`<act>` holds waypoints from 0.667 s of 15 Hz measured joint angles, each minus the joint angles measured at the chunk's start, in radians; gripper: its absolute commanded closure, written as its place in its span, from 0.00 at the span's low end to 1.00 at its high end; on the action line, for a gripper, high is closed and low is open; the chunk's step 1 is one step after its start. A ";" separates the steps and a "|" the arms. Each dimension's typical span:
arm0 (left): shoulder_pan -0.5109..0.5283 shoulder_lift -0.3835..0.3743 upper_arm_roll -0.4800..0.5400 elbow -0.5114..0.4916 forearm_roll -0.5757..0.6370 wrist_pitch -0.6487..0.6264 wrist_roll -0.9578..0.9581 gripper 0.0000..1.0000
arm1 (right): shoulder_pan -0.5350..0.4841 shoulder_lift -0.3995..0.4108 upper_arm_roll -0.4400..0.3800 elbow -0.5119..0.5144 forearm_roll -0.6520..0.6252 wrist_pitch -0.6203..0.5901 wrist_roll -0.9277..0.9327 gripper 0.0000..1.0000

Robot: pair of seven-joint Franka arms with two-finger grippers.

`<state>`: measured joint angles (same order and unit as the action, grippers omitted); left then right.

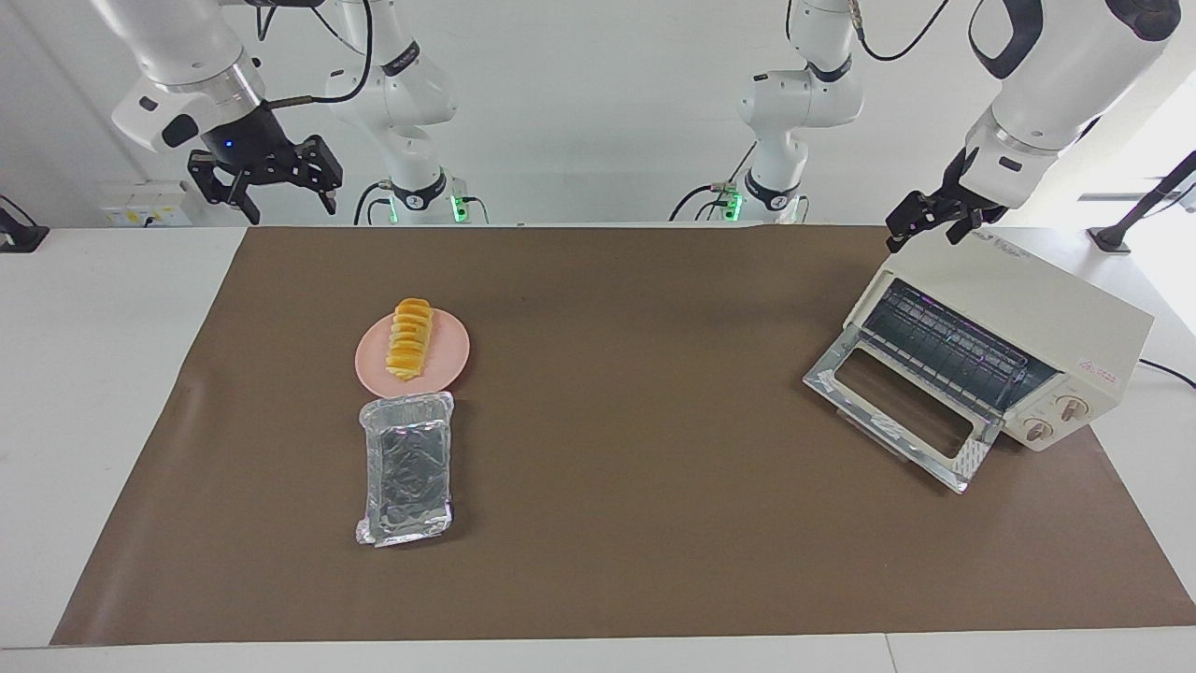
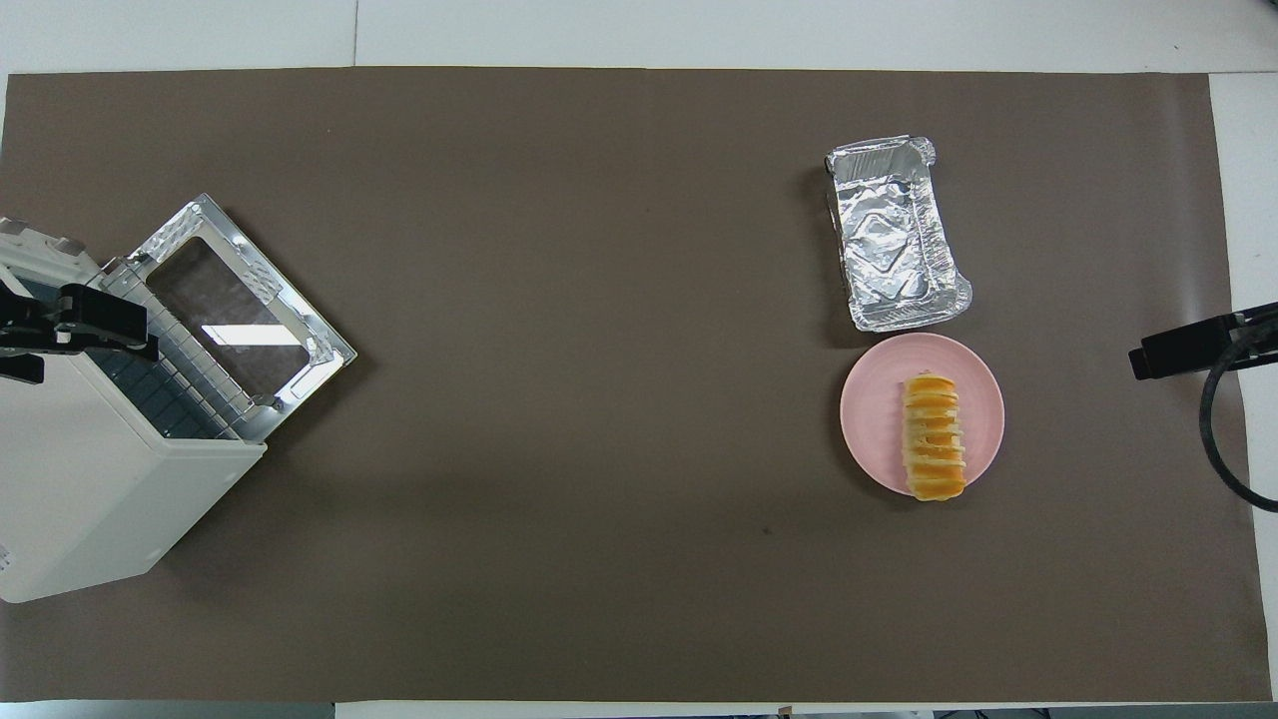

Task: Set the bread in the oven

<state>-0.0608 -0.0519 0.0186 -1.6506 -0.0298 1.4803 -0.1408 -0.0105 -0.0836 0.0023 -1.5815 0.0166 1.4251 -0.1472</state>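
While both end effectors hang wide open and empty at the frame's upper corners, you should pinch the soft, light, easily crushed bread gently across its middle on the pink plate, left of centre.

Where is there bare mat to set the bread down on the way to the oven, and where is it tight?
The widest bare stretch of brown mat runs between the pink plate holding the bread and the oven with its dropped door. Crowded: the foil tray nearly touches the plate. Left gripper hangs over the oven; right gripper waits raised.
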 measured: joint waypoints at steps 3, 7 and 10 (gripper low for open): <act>0.000 0.000 0.000 0.000 0.000 0.000 0.000 0.00 | 0.000 0.000 0.000 0.000 0.000 0.000 0.000 0.00; 0.000 0.000 0.000 0.000 0.000 0.000 0.000 0.00 | 0.000 -0.002 0.000 -0.012 0.001 0.004 0.000 0.00; 0.000 0.000 0.000 0.000 0.000 0.000 0.000 0.00 | 0.012 -0.030 0.009 -0.121 0.003 0.102 0.000 0.00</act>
<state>-0.0608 -0.0519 0.0186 -1.6506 -0.0298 1.4803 -0.1408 0.0019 -0.1136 0.0113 -1.7026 0.0195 1.5270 -0.1472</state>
